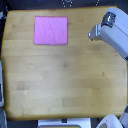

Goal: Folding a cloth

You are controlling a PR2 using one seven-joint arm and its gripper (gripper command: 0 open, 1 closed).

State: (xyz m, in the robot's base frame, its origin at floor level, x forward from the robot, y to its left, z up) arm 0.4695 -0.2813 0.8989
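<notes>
near the far edge of the bench, toward the exterior view's left corner, the cloth [50,30] lies flat and fully spread, its sides roughly square to the bench edges. it is a thin pink-magenta piece, plain, close to square, with only faint wrinkles and no fold in it, so the folding looks not yet begun. the bench [60,80] under it is pale wood with soft grain and rounded corners, much larger than the cloth. toward the exterior view's right, by the far right corner, the arm [117,37] reaches in, a bulky grey-white shell with smooth rounded faces. the gripper [93,34] sits at its tip, well apart from the cloth and carrying nothing that shows; it is too blurred to tell whether the jaws are apart or together. the next move, as i judge it, calls for crossing to the cloth, pinching one edge or corner of the limp fabric, and lifting it without dragging the whole piece.
</notes>
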